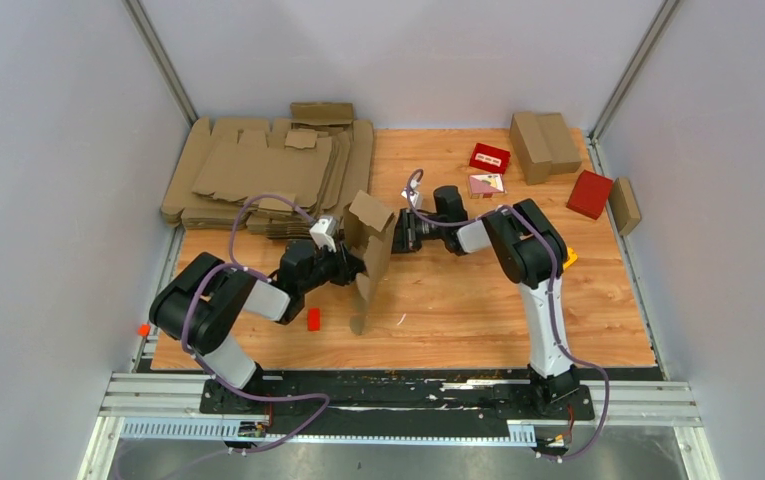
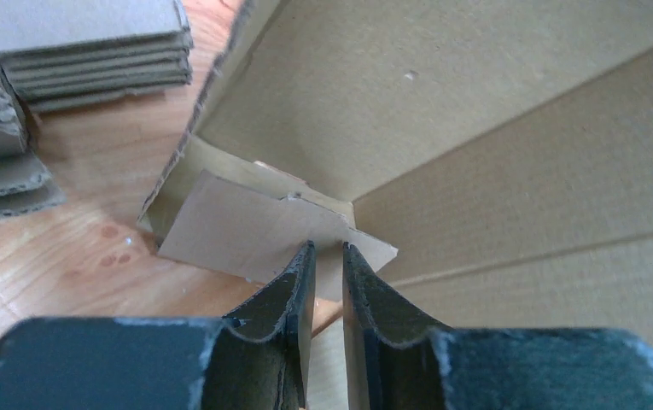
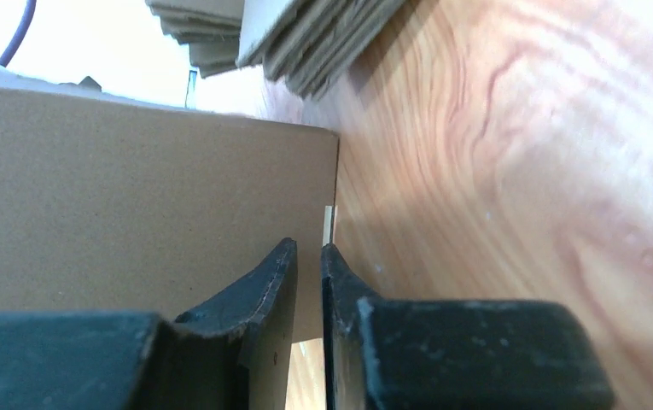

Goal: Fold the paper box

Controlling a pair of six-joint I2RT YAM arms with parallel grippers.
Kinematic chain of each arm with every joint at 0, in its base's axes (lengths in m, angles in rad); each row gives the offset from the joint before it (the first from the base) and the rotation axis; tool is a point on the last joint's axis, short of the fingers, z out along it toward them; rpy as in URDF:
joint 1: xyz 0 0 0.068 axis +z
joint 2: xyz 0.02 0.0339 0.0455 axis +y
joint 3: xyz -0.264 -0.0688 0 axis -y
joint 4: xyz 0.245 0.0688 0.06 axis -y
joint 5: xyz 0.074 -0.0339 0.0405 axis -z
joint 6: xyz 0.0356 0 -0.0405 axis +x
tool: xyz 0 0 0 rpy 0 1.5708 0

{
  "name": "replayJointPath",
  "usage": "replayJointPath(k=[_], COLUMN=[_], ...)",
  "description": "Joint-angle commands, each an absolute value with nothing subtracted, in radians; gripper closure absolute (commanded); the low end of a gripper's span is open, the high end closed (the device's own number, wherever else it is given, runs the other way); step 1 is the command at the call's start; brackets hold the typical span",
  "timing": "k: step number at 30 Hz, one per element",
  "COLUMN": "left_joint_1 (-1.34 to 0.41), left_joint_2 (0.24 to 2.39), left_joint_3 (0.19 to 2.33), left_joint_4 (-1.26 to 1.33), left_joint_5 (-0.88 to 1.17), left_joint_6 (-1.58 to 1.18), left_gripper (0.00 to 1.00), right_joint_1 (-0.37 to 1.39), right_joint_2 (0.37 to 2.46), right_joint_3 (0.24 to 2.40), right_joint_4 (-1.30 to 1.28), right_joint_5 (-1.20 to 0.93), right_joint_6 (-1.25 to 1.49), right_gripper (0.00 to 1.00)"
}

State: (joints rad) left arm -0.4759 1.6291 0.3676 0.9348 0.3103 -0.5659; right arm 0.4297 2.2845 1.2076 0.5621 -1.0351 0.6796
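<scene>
Standing upright on the wooden worktop (image 1: 478, 300), the half-folded paper box (image 1: 373, 250) sits just beside the near right corner of a stack of flat cardboard blanks (image 1: 258, 170). The left end effector (image 2: 327, 249) is slightly open at a flap on the stack's side. The right end effector (image 3: 307, 246) is nearly shut at a panel edge, holding nothing, on the side away from the stack.

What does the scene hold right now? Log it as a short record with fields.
work piece: brown corrugated-cardboard paper box, partly folded, upright between the arms on the wooden table
left gripper: slightly open at a flap of the box
right gripper: nearly shut at the edge of a box panel, holding nothing
far left: stack of flat cardboard blanks
far right: folded brown boxes, small red boxes
</scene>
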Motion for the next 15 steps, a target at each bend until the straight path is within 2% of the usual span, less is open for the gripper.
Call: replayJointPath(k=[1, 8, 15], left_joint_1=[-0.488, -0.503, -0.503], left_joint_2=[1.603, 1.585, 1.653], left_joint_3=[0.344, 0.35, 0.399], left_joint_4=[1.023, 0.974, 0.946], left_joint_5=[0.334, 0.316, 0.327], left_joint_6=[-0.598, -0.571, -0.579], left_gripper=[0.75, 0.74, 0.74], right_joint_1=[0.446, 0.446, 0.459], right_joint_2=[2.187, 2.186, 2.193], right_joint_3=[1.141, 1.144, 1.176], right_joint_4=[0.564, 0.527, 0.457], right_joint_5=[-1.022, -0.987, -0.946], right_joint_6=[0.641, 0.614, 0.563], right_gripper=[0.82, 0.81, 0.78])
